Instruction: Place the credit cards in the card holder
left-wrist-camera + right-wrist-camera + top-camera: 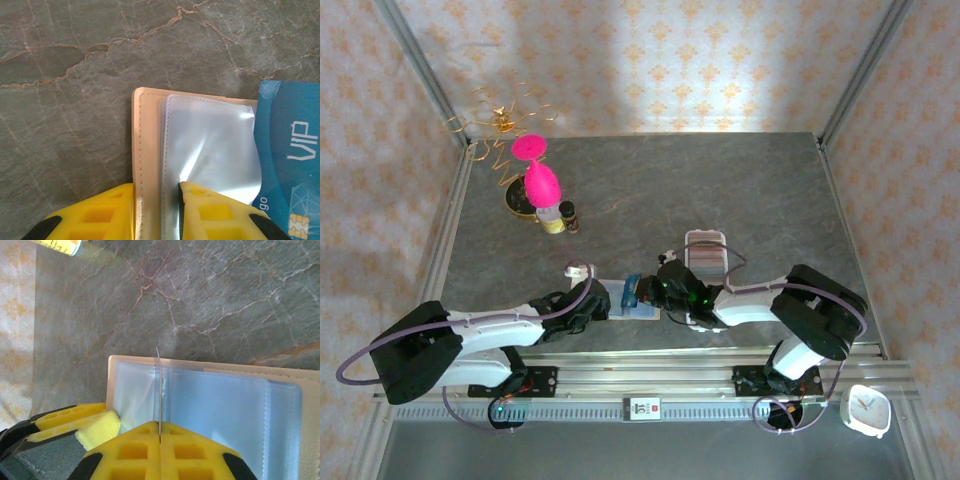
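Card holder (pixel 145 150): tan, lying open on the grey table (pixel 720 190), lower centre of the top view, clear sleeves (pixel 225 405) facing up. Left gripper (pixel 156 200): fingers apart, straddling the holder's stitched edge. Right gripper (pixel 160 427): clamped on a blue credit card (pixel 290 150), seen edge-on over the sleeves.
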